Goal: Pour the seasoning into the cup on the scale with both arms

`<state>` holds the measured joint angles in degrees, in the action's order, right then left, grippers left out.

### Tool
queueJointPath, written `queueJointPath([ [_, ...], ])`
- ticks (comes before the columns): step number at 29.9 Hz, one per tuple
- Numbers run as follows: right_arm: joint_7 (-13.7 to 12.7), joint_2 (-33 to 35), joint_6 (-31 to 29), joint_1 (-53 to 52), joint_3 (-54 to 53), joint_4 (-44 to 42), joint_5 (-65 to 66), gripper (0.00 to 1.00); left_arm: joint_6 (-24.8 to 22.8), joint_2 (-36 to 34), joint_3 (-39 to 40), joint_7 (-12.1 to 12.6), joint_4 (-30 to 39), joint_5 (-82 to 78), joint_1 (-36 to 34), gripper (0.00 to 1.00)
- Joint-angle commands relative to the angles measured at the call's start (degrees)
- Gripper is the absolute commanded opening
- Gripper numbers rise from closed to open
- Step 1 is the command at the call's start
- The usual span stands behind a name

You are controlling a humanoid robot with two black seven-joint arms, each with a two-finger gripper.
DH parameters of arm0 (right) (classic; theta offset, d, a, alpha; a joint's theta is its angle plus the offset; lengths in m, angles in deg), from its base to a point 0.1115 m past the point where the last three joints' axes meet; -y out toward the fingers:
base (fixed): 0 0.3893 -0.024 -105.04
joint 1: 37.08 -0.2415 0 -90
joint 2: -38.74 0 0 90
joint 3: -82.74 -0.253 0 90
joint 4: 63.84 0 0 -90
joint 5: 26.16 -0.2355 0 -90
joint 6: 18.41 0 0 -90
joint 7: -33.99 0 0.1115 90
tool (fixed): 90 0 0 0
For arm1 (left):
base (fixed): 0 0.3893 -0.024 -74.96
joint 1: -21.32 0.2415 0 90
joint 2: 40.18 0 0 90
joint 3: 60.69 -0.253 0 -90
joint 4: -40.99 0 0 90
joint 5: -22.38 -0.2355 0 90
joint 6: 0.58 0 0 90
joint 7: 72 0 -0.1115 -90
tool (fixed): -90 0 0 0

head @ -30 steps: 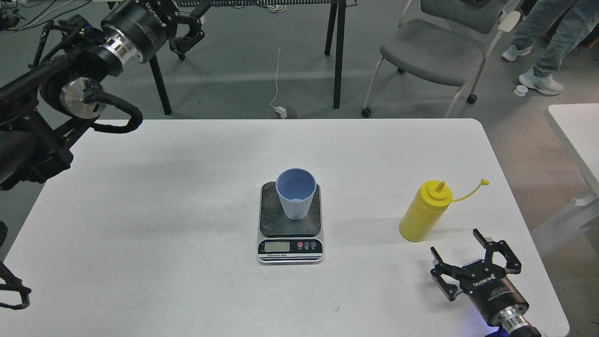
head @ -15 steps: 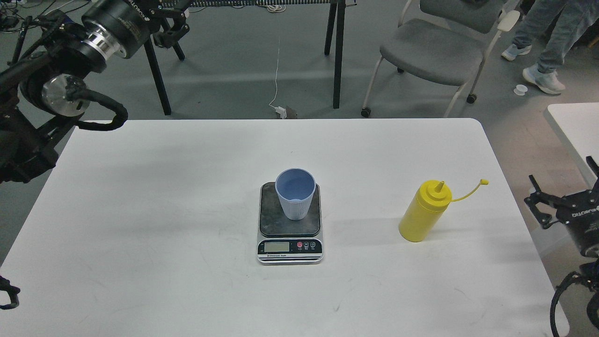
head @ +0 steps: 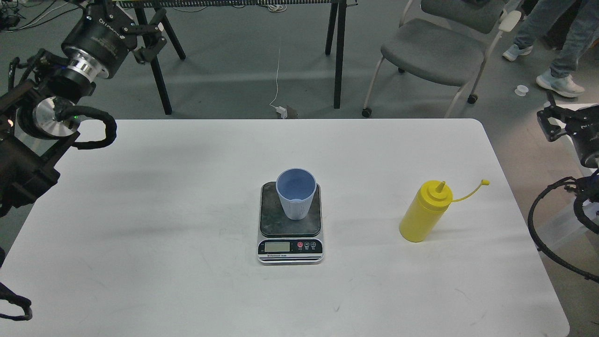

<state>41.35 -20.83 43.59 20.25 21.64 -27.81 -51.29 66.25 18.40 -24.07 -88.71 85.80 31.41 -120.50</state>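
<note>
The light-blue ribbed cup stands upright on the dark platform of the scale at the table's middle. The yellow seasoning bottle stands upright on the table to the right, its cap strap hanging out to the right. My left gripper is open and empty, raised high past the table's far left corner. My right gripper is at the right edge of the view, beyond the table's right side and above the level of the bottle. Its fingers look spread and it holds nothing.
The white table carries only the scale, cup and bottle. A grey chair and black table legs stand behind it. A second white table is at the right. A person's legs are at the far right.
My right gripper left the table near the bottle, swung out past the right edge and rose. My left gripper drew back to the left. Bottle, cup and scale stayed put.
</note>
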Motion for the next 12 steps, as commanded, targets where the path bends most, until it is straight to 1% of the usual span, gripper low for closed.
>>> queueJointPath([
  [1,-0.06,-3.53,0.00,-4.50,0.19,-4.55,0.34,0.99,-1.00,0.40,4.76,0.01,-0.16,2.74,3.92,1.00],
  [4,0.38,-5.38,0.00,-6.61,1.94,-6.58,0.34,0.99,-1.00,0.58,7.23,-0.08,-0.16,3.36,6.64,1.00],
  [8,0.47,-5.64,0.00,-6.97,4.58,-6.23,0.43,1.00,-1.70,0.58,7.50,-0.17,-0.25,3.45,9.11,1.00],
  [12,0.47,-5.47,0.00,-8.02,5.20,-6.23,0.43,0.99,-2.32,0.40,7.50,-0.17,-0.25,3.45,10.17,0.99],
])
